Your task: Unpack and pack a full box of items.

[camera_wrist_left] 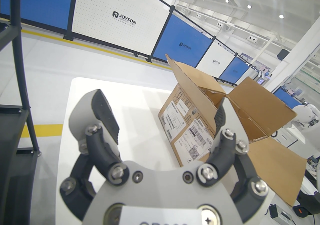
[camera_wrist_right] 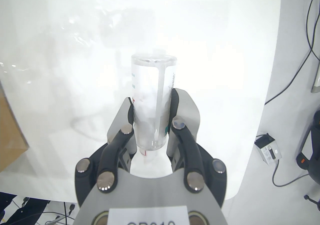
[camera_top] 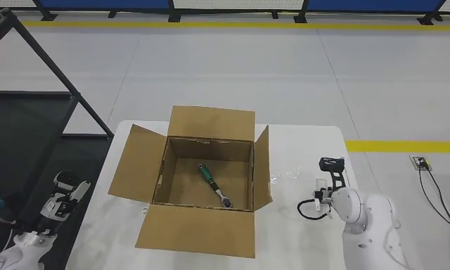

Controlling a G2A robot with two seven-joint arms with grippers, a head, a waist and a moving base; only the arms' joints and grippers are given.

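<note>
We see the cardboard box (camera_top: 199, 232) sitting open near the middle of the white bench (camera_top: 302, 231), all four flaps folded outward. Inside it, on the bottom, lies a ratchet wrench (camera_top: 213, 185) with a green handle, set at a slant with its metal head towards the near right corner.

The right pincer (camera_wrist_right: 152, 101) is pinching a clear plastic bottle (camera_wrist_right: 153, 78) around its upper body. The bottle's flat base points away from the wrist and its narrow neck sits back between the fingers (camera_wrist_right: 175, 103). This arm holds the bottle over the bare right part of the bench, well apart from the box. We cannot tell whether the base touches the surface.

The left pincer (camera_wrist_left: 160, 106) is spread wide with nothing between its dark pads (camera_wrist_left: 105, 113). From above we find it beside the near left corner of the bench, off its edge. Its own camera looks across the bench at the labelled side wall of the box.
</note>
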